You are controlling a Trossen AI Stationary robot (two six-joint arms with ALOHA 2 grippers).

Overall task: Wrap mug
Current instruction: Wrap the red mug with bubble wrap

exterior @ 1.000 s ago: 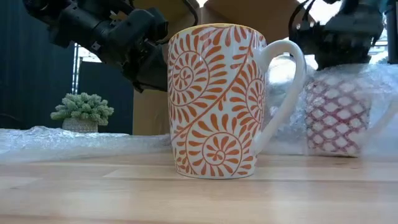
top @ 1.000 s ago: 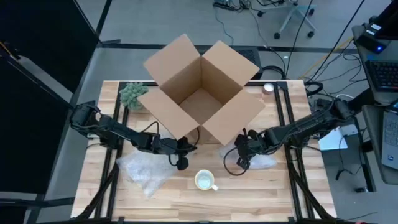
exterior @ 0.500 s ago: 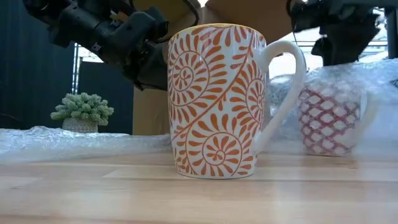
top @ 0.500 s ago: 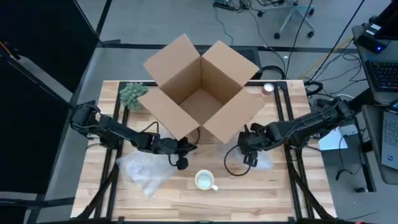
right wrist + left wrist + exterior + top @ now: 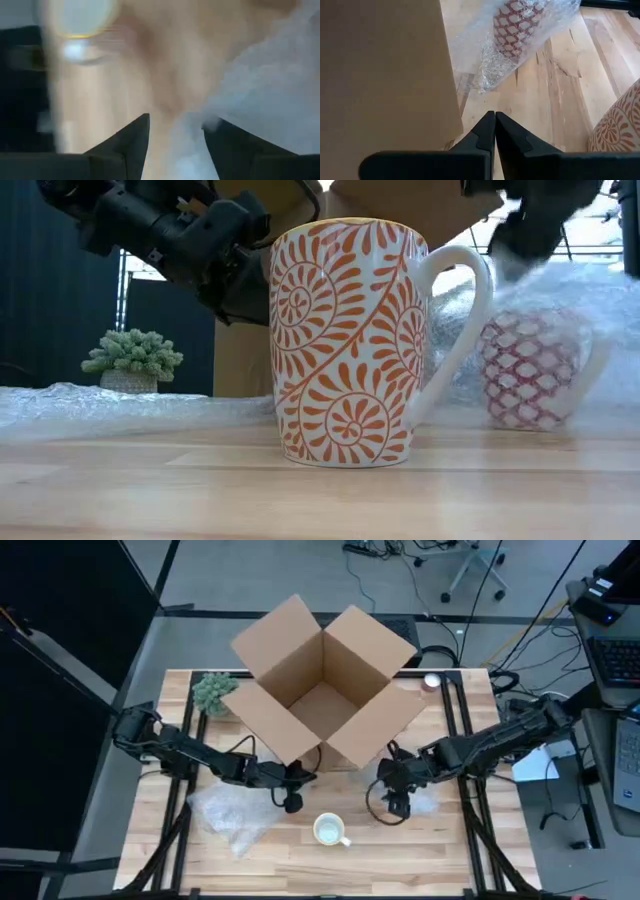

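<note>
Nowhere legible writing, orange-patterned mug (image 5: 345, 340), plain box (image 5: 322, 680)

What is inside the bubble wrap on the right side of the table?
A mug with a red lattice pattern sits inside the bubble wrap, visible through the film. Its handle and base are blurred by the wrap. The right gripper hovers beside it, open.

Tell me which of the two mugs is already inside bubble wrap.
The red lattice-patterned mug, lying under the clear bubble wrap by the right end effector. The orange swirl-patterned mug stands bare on the table.
</note>
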